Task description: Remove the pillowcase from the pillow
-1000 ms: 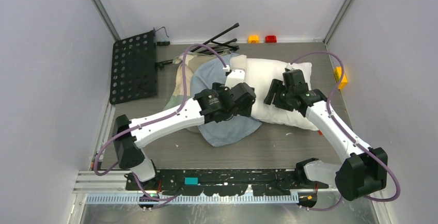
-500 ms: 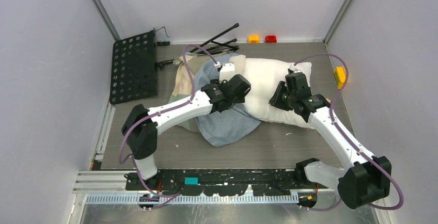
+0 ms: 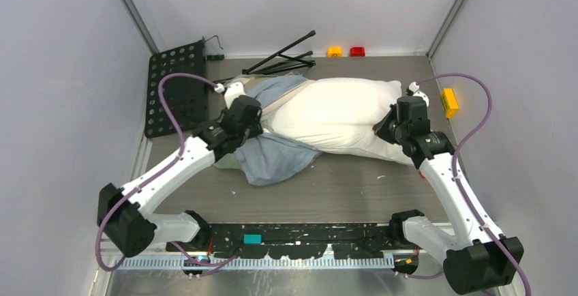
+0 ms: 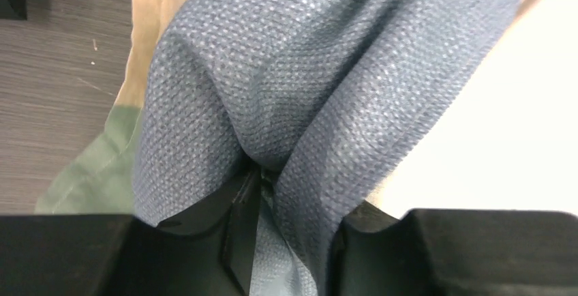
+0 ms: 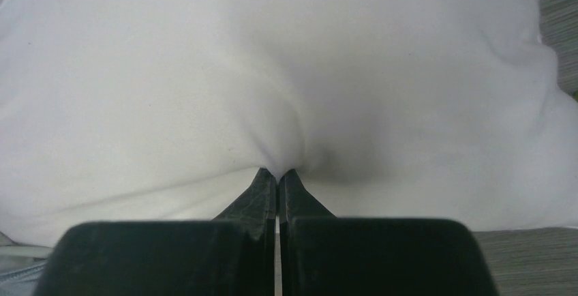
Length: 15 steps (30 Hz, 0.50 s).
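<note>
The plump white pillow (image 3: pixel 334 112) lies across the middle of the table, most of it bare. The pillowcase (image 3: pixel 276 156), blue-grey with tan and green patches, hangs bunched round the pillow's left end. My left gripper (image 3: pixel 257 120) is at that end, shut on a fold of the blue-grey pillowcase (image 4: pixel 272 71); the cloth hangs from its fingers (image 4: pixel 235 224) and the gripper (image 4: pixel 300 204) is in plain view. My right gripper (image 3: pixel 383 129) is at the pillow's right end. It (image 5: pixel 279 172) is shut, pinching a tuck of the white pillow (image 5: pixel 272 57).
A black perforated plate (image 3: pixel 176 88) lies at the back left and a folded black stand (image 3: pixel 283 54) at the back. Small orange (image 3: pixel 334 51) and red (image 3: pixel 357 51) blocks sit by the rear wall, a yellow one (image 3: pixel 448 99) by the right wall.
Both grippers closed, the left on the pillowcase, the right on the pillow. The left arm drew the cloth leftward and the right arm pulled rightward, baring much more of the pillow.
</note>
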{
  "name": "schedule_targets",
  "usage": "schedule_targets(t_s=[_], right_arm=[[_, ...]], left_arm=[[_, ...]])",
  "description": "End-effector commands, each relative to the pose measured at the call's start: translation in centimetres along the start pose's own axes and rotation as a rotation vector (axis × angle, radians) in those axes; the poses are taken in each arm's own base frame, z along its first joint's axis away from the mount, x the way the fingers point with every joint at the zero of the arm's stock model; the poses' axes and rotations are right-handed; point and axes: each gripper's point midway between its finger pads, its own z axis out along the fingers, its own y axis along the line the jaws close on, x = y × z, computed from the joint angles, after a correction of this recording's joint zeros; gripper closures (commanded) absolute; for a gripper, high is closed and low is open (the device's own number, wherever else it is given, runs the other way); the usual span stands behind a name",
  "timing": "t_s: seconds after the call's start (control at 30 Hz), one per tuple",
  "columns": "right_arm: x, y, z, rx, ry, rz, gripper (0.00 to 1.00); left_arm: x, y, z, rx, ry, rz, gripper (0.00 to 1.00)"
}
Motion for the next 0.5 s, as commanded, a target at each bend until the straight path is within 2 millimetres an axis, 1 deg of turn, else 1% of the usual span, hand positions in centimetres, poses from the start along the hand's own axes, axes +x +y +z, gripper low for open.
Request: schedule_targets(t_s=[0.0, 0.07, 0.13, 0.27, 0.3, 0.37, 0.4, 0.43, 0.47], right_arm=[[-5.2, -4.1, -2.1, 0.206, -0.226, 0.078, 1.0], [-5.7, -3.9, -2.4, 0.198, -0.24, 0.087, 1.0], [-6.2, -3.6, -2.8, 0.196, -0.25, 0.084, 1.0], [-8.0, -3.5, -4.3, 0.221, -0.284, 0.05, 1.0], [-8.3, -3.2, -4.6, 0.211, -0.284, 0.038, 1.0], [-8.3, -1.7, -4.9, 0.137, -0.255, 0.002, 0.98], [-8.2, -0.8, -5.0, 0.089, -0.235, -0.016, 0.92], [-7.6, 0.3, -5.0, 0.026, -0.201, -0.038, 0.83], [-7.2, 1.3, -5.0, -0.033, -0.17, -0.059, 0.69]], left_arm=[[-2.7, 7.8, -1.2, -0.168, -0.044, 0.073, 0.68], [-2.8, 8.2, -1.1, -0.167, -0.012, 0.069, 0.72], [-3.3, 8.6, -1.2, -0.188, -0.009, 0.089, 0.74], [-5.2, 9.9, -1.7, -0.236, -0.029, 0.075, 0.73], [-5.5, 9.7, -1.7, -0.217, -0.028, 0.069, 0.73], [-5.8, 8.0, -1.8, -0.125, -0.014, 0.08, 0.74], [-5.4, 6.6, -1.9, -0.048, 0.016, 0.088, 0.75], [-5.1, 5.3, -2.1, 0.025, 0.042, 0.1, 0.76], [-4.7, 3.9, -2.3, 0.108, 0.066, 0.121, 0.8]])
